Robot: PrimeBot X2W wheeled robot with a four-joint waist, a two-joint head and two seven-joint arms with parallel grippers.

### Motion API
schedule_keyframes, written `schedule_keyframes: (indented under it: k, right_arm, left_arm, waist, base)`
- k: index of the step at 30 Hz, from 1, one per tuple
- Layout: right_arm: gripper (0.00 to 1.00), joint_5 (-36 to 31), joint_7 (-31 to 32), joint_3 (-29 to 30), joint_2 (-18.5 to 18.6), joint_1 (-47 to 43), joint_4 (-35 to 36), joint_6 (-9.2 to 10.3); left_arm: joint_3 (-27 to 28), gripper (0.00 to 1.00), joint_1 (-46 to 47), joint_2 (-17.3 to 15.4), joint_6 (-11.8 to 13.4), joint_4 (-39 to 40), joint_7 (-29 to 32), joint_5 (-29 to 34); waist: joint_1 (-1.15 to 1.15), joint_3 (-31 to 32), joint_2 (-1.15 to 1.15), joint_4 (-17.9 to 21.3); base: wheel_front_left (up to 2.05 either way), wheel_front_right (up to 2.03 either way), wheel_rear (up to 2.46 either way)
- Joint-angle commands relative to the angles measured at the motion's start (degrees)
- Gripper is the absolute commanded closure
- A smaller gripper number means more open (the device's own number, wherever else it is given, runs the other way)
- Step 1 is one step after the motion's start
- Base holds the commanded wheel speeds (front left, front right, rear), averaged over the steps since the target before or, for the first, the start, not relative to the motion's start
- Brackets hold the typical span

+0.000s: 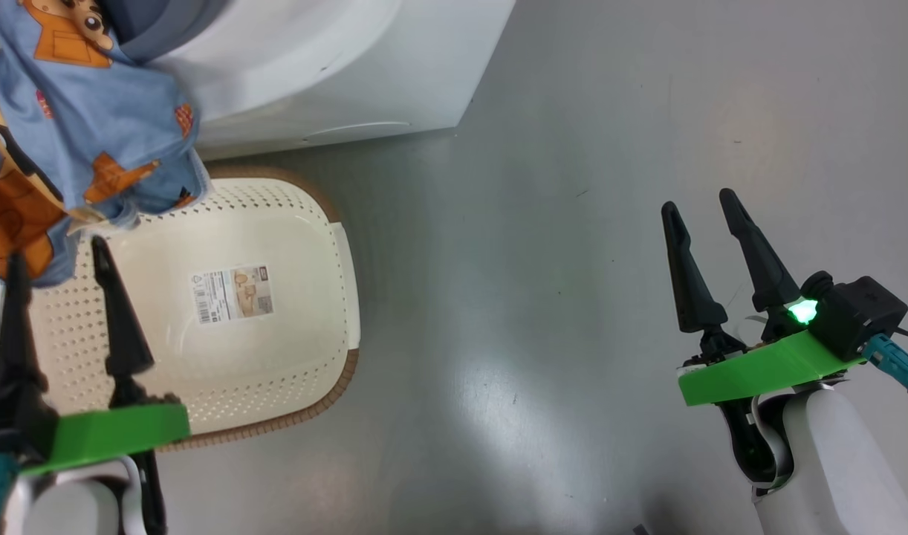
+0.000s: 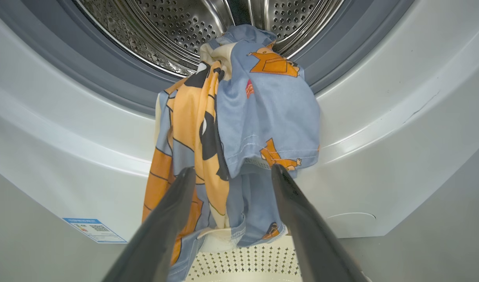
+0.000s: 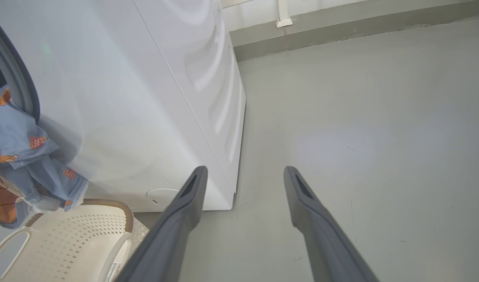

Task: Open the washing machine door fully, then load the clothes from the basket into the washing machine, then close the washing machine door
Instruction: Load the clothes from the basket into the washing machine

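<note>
We judge the loading step to be in hand, and only half done. The clothes (image 2: 239, 129) hang over the lip of the washing machine (image 2: 380, 129): their top edge is just inside the steel drum (image 2: 176, 27) at the top centre of the left wrist view, and the rest drapes down the white front across the grey rubber ring (image 2: 106, 78). The hem reaches the basket (image 1: 298, 349), which in the head view sits at centre left, its bare floor showing only a label.

The left gripper (image 2: 232, 169) has its jaws wide apart and holds nothing. In its own view the two fingers rise from the bottom edge, their tips lying over the lower part of the hanging cloth — whether they touch it we cannot tell. The right gripper (image 1: 697, 200) is likewise spread and empty, at the right of the head view over bare floor, well apart from the clothes.

The next move, as we see it, calls for the left gripper to close on the dangling fabric low down, lift it and push it deep past the rubber ring — nothing may trail over the lip before the door is shut.
</note>
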State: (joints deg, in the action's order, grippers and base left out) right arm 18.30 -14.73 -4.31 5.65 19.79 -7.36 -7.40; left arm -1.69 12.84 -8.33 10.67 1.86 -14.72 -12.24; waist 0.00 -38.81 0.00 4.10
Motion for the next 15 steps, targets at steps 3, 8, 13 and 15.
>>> schedule_keyframes:
  k: [3,8,13,15]
  right_arm:
    - [0.00,0.10,-0.27,-1.29,0.05,-1.80,0.92,-0.09]
    - [0.00,0.04,-0.27,-1.34,0.07,-1.89,0.91,-0.09]
    - [0.00,0.05,-0.27,-1.29,0.07,-1.93,0.90,-0.09]
    - [0.00,0.09,-0.27,-1.28,0.10,-1.98,0.90,-0.09]
  left_arm:
    - [3.01,0.00,-3.40,0.73,-1.23,0.40,-0.28,1.17]
    - [3.87,0.00,-5.77,2.00,-2.30,-0.29,-0.28,2.33]
    - [4.62,0.00,-7.82,2.43,-3.08,-1.16,-0.28,2.97]
    - [5.03,0.00,-8.60,2.58,-3.42,-1.48,-0.28,3.15]
  waist:
    - [0.00,0.16,0.00,0.01]
    - [0.00,0.21,0.00,0.00]
    - [0.00,0.19,0.00,0.05]
    - [0.00,0.16,0.00,0.06]
  base:
    - [0.00,0.00,0.00]
    - [0.00,0.00,0.00]
    - [0.00,0.00,0.00]
    - [0.00,0.00,0.00]
